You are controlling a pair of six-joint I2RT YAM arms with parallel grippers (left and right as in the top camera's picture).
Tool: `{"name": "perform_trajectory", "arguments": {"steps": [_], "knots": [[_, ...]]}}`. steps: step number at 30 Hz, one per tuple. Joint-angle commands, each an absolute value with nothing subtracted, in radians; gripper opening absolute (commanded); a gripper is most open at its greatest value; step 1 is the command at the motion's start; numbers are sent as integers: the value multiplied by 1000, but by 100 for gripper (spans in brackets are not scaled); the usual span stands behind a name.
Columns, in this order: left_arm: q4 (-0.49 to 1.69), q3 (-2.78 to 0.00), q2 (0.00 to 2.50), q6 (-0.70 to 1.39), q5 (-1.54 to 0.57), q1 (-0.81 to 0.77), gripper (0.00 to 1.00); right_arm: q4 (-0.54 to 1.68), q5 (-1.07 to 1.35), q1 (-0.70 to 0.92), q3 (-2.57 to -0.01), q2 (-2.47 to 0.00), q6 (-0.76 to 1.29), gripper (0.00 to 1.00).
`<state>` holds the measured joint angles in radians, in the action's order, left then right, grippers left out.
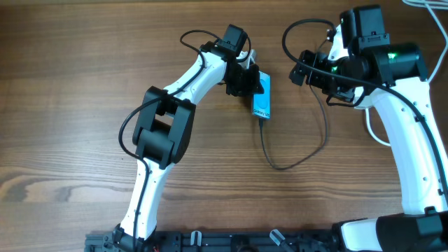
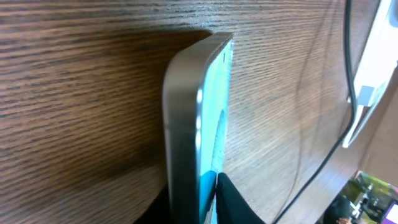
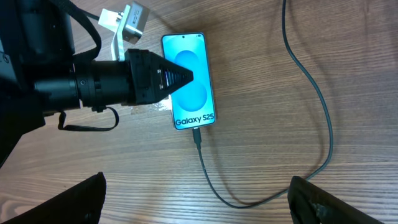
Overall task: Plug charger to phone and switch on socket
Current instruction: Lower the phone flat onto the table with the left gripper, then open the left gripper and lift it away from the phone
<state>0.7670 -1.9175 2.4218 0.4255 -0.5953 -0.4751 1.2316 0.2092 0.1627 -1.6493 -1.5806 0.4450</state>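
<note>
The phone (image 3: 188, 81) is tilted over the wooden table (image 3: 367, 62), near the middle, with its bright blue screen up. The charger (image 3: 201, 152) has its black plug in the phone's bottom end. The left gripper (image 3: 180, 78) pinches the phone's side, jaws narrow on it. The right gripper (image 3: 202, 196) hangs above, jaws wide, holding nothing. I think the switch comes next. The socket (image 3: 127, 23) peeks out white behind the right arm, mostly hidden. The right gripper should go round the cable and press the switch gently, so nothing gets tugged loose.
</note>
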Motion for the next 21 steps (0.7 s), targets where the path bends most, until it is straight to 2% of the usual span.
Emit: {"name": "perform_trajectory", "arguments": {"steps": [1, 5, 10, 15, 16, 18, 20, 21], "knots": [[778, -1917, 2435, 423, -493, -473, 24, 1235, 226, 165, -1660, -1592, 441, 94], [812, -1917, 2435, 424, -387, -473, 28, 1247, 226, 165, -1660, -1592, 436, 94], [826, -1917, 2435, 423, -329, -473, 45, 1260, 225, 165, -1660, -1592, 419, 94], [831, -1917, 2435, 420, -294, -473, 48, 1266, 225, 165, -1660, -1592, 419, 94], [835, -1917, 2432, 396, -294, -473, 54, 1266, 225, 165, -1660, -1592, 419, 94], [859, -1919, 2405, 351, -294, -464, 56, 1266, 215, 165, -1660, -1592, 419, 95], [887, -1919, 2316, 307, -294, -429, 89, 1262, 141, 155, -1661, -1592, 422, 96], [894, -1919, 2276, 299, -294, -412, 100, 1261, 126, 143, -1661, -1591, 422, 98]]}}
